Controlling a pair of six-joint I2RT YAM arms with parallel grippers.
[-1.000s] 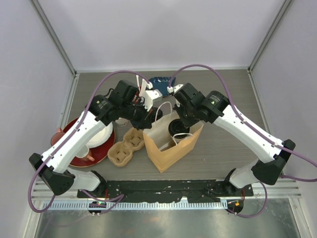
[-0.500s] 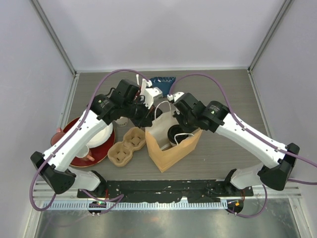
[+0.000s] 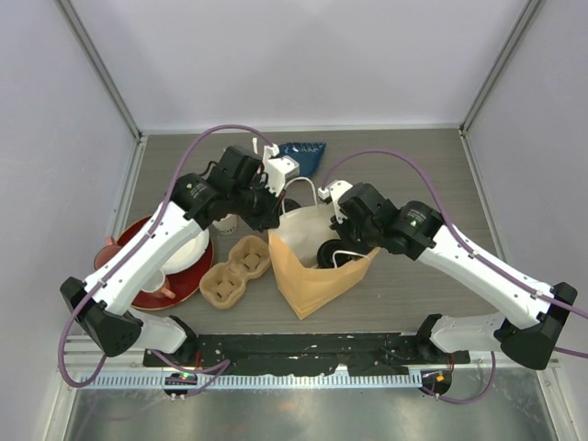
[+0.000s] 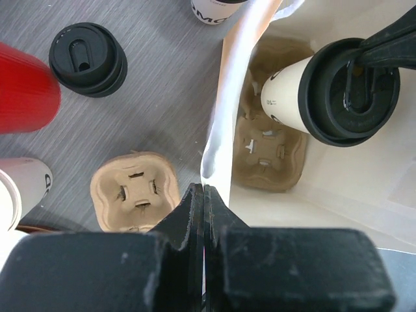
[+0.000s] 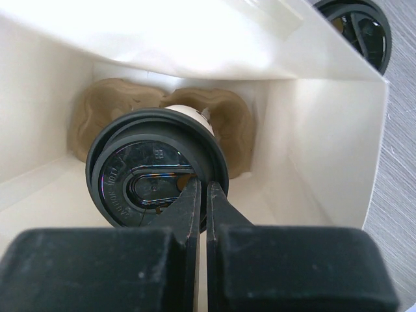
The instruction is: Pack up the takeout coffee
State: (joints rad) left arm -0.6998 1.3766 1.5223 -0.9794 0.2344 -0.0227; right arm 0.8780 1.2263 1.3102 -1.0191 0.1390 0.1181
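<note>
A takeout coffee (image 5: 153, 172), cream cup with black lid, hangs inside the open brown paper bag (image 3: 308, 280), just above a pulp cup carrier (image 4: 270, 146) on the bag's floor. My right gripper (image 5: 203, 188) is shut on that lid's rim; its fingers (image 4: 390, 45) show from the left wrist too. My left gripper (image 4: 205, 190) is shut on the bag's upper edge and holds the mouth apart. From above, the left gripper (image 3: 272, 213) sits at the bag's left rim and the right gripper (image 3: 333, 250) reaches into it. A second takeout coffee (image 4: 88, 58) stands on the table outside the bag.
An empty pulp carrier (image 3: 234, 271) lies left of the bag. A red plate (image 3: 188, 280) holding a white mug sits at the far left, next to a red cup (image 4: 23, 88). A dark blue packet (image 3: 299, 152) lies behind the bag. Another cup (image 4: 218, 8) stands near the bag's back.
My right arm has swung down and toward the near side, lowering the coffee cup deeper into the bag. The left gripper has kept hold of the bag's edge, shifting slightly back.
</note>
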